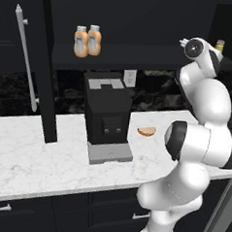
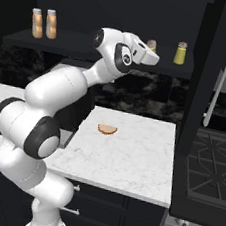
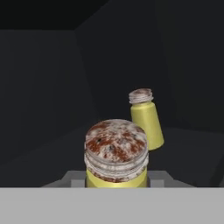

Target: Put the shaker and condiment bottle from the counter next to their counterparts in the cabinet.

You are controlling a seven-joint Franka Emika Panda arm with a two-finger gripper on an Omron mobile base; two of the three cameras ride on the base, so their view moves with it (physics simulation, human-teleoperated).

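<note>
Inside the cabinet (image 2: 93,47), gripper (image 3: 116,186) grips shaker (image 3: 116,153)

The shaker (image 3: 116,153) hides the end effector's fingertips; its base is cropped.

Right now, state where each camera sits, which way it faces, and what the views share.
Left base view: behind the arm's left, facing the counter, coffee machine and cabinet shelf; arm rises lower right.
Right base view: behind the arm's right, same counter; arm rises lower left.
Hand view: on the hand, facing into the cabinet; the gripper is shut on the shaker.
Both base views share the two orange bottles and bread slice.
</note>
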